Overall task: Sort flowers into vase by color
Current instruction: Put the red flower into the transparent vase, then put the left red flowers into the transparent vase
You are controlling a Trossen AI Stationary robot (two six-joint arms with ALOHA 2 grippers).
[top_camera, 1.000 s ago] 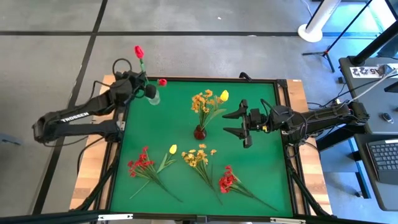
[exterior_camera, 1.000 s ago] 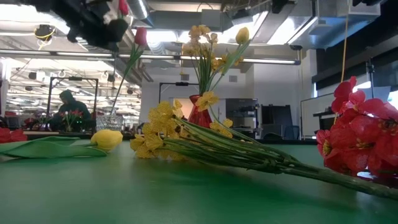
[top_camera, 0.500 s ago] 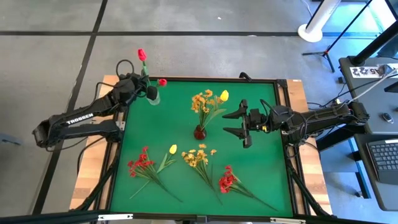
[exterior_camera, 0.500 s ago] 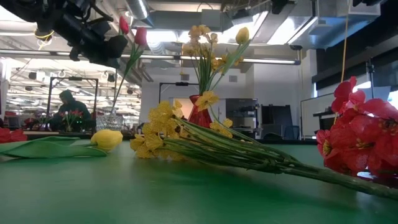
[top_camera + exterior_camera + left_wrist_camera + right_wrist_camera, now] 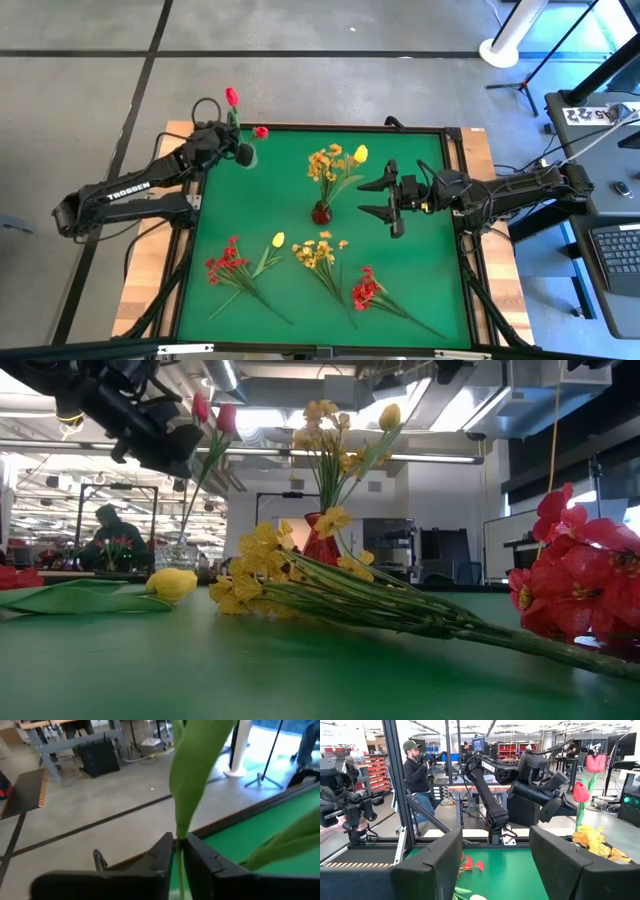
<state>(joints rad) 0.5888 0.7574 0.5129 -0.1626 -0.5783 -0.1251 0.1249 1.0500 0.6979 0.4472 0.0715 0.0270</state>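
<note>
My left gripper (image 5: 232, 148) is at the table's far left corner, over a clear glass vase (image 5: 246, 158), and is shut on the stem of a red tulip (image 5: 232, 96). A second red tulip (image 5: 260, 131) stands in that vase. A red vase (image 5: 321, 212) at mid-table holds yellow flowers (image 5: 333, 160). A red spray (image 5: 224, 264), a yellow tulip (image 5: 277, 240), a yellow spray (image 5: 317, 250) and another red spray (image 5: 364, 290) lie flat on the near half. My right gripper (image 5: 384, 201) hovers open to the right of the red vase. My left gripper pinches the red tulip's thin green stem (image 5: 178, 855) between its two fingers, just below a broad leaf (image 5: 195, 770). The fingers lie across the stem. The tulip stands roughly upright, bud (image 5: 200, 405) above the gripper; the gripper hides its lower end.
The green mat (image 5: 420, 300) is framed by a raised dark border, with wooden table edges outside it. Free mat lies along the right side and between the two vases. A person (image 5: 105, 535) sits in the room beyond the table.
My left gripper has come down and a little to the right toward the clear vase, carrying the red tulip with it. The tulip's bud has sunk a little but is still above the tulip that stands in the vase. The right arm has kept still.
</note>
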